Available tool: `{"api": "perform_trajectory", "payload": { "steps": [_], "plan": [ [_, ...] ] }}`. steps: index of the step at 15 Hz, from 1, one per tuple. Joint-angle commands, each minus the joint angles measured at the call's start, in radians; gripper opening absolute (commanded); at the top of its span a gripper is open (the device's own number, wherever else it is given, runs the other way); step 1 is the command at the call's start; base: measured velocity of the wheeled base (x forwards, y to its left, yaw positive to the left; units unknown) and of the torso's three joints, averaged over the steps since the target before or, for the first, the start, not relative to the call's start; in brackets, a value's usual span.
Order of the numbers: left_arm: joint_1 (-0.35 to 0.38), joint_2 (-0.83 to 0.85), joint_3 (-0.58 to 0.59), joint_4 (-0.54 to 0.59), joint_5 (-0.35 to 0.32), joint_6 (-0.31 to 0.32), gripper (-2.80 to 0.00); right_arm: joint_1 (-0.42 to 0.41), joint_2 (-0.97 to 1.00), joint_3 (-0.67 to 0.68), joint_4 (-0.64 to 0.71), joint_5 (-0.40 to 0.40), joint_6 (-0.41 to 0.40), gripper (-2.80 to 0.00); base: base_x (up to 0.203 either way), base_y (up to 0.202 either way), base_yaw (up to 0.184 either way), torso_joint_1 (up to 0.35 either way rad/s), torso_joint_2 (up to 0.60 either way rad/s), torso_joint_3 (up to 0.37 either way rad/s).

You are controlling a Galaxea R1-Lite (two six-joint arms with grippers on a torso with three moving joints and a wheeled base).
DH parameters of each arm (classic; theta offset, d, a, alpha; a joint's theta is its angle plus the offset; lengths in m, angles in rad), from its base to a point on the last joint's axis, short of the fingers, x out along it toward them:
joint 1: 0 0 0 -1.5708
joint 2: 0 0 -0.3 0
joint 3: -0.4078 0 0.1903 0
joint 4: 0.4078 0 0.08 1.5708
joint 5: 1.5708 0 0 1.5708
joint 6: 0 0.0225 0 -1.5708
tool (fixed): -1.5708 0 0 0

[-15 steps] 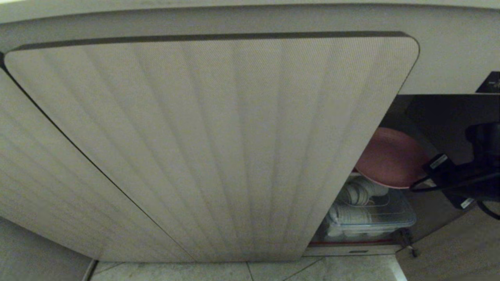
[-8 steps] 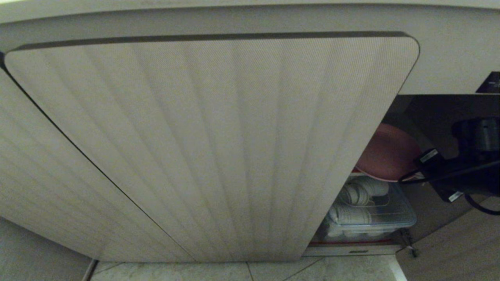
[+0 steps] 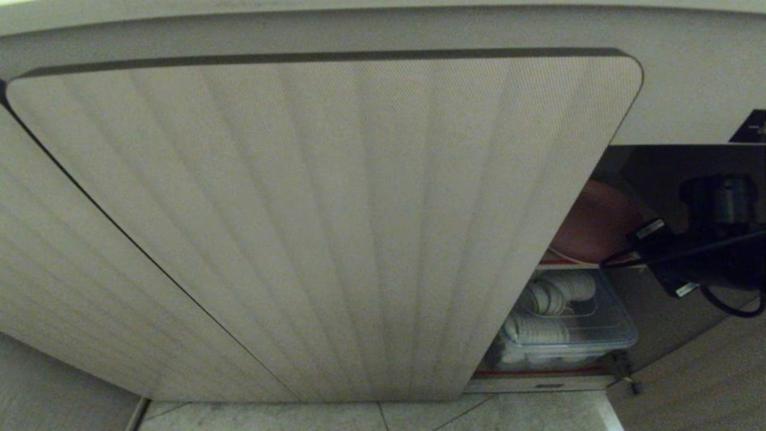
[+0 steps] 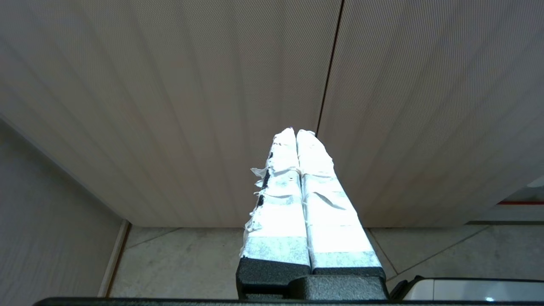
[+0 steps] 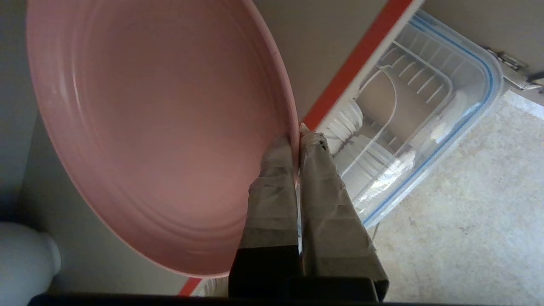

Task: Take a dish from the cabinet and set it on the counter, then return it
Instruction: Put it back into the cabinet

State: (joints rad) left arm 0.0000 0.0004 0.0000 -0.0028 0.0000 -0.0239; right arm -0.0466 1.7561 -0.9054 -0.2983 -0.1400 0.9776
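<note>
One pincer works here: the right pincer (image 5: 296, 142), clamped on the rim of the pink dish (image 5: 161, 127) just above the red-edged shelf (image 3: 565, 261) inside the cabinet (image 3: 323, 227), should keep the dish level and clear of the door edge.

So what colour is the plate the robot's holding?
Pink, with faint rings, the dish; clearest in the right wrist view.

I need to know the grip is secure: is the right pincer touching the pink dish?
Touching. In the right wrist view the right pincer is shut on the rim of the pink dish, one taped finger on each side of the edge with no gap.
</note>
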Motion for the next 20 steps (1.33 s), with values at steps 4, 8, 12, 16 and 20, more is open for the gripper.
{"api": "perform_trajectory", "payload": {
  "steps": [4,8,12,16,20],
  "plan": [
    [0.0,0.0,0.0,0.0,0.0,-0.001,-2.8,-0.001,0.034,-0.039,0.01,-0.003,0.059,-2.8,0.0,0.0,0.0,0.0,0.0,0.0],
    [0.0,0.0,0.0,0.0,0.0,0.001,-2.8,0.001,0.043,-0.042,0.04,-0.004,0.125,-2.8,0.0,0.0,0.0,0.0,0.0,0.0],
    [0.0,0.0,0.0,0.0,0.0,-0.001,-2.8,0.004,0.054,-0.043,0.05,-0.004,0.188,-2.8,0.0,0.0,0.0,0.0,0.0,0.0],
    [0.0,0.0,0.0,0.0,0.0,-0.001,-2.8,0.029,0.073,-0.083,0.09,-0.004,0.241,-2.8,0.0,0.0,0.0,0.0,0.0,0.0],
    [0.0,0.0,0.0,0.0,0.0,-0.001,-2.8,0.033,0.093,-0.105,0.091,-0.004,0.243,-2.8,0.0,0.0,0.0,0.0,0.0,0.0]
  ]
}}
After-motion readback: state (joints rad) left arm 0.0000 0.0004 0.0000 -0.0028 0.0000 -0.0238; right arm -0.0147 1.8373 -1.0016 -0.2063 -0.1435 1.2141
